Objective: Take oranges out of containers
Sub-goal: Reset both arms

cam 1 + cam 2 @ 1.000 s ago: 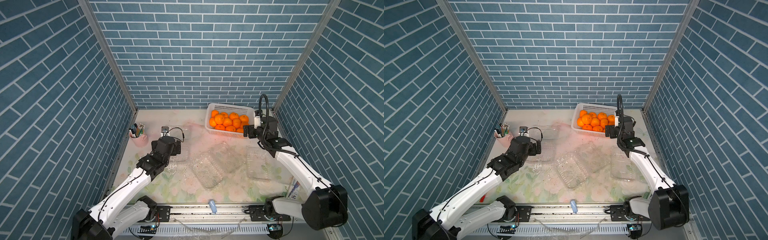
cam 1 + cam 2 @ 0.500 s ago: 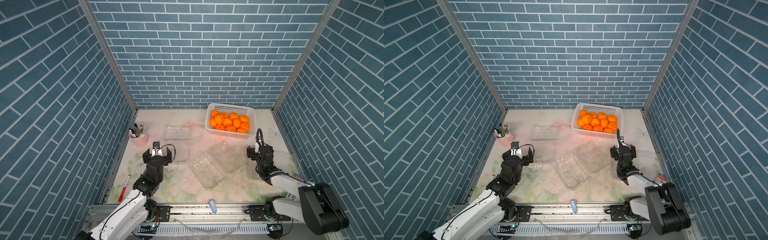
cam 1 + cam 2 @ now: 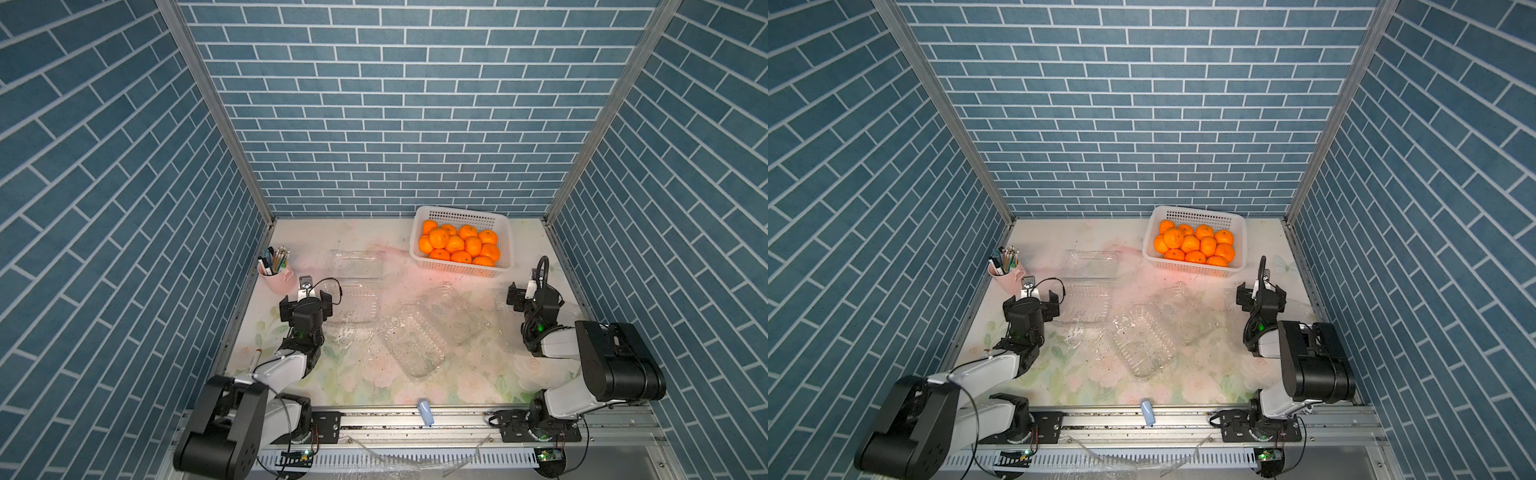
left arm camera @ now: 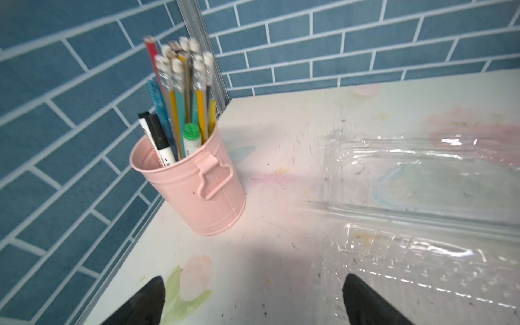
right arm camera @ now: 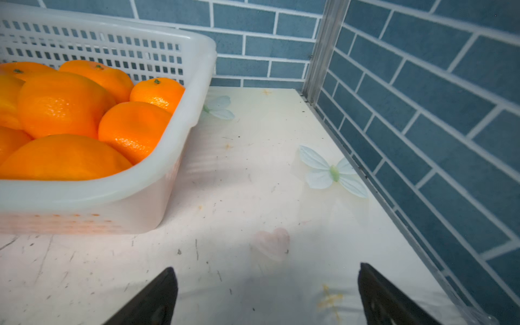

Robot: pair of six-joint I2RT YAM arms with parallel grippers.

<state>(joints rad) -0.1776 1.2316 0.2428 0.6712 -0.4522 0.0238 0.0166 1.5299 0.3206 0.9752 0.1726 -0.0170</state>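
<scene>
Several oranges (image 3: 459, 245) (image 3: 1196, 245) (image 5: 62, 118) lie piled in a white perforated basket (image 3: 505, 232) at the back right. Three clear containers lie open with no oranges in them: one at the left (image 3: 355, 307) (image 4: 422, 183), one in the middle (image 3: 415, 345) (image 3: 1142, 340), one at the right (image 3: 505, 309). My left gripper (image 3: 305, 300) (image 4: 253, 295) stands open beside the left container, holding nothing. My right gripper (image 3: 534, 295) (image 5: 266, 284) stands open in front of the basket's right corner, also holding nothing.
A pink cup of pens (image 3: 276, 274) (image 4: 197, 183) stands at the left wall, just beyond my left gripper. A red pen (image 3: 256, 357) lies by the left edge. A small pale blue object (image 3: 424, 411) rests on the front rail. Brick walls close three sides.
Both arms have pulled back toward the front and folded low. The right gripper has come away from the basket, the left one away from the left container. Both stayed open.
</scene>
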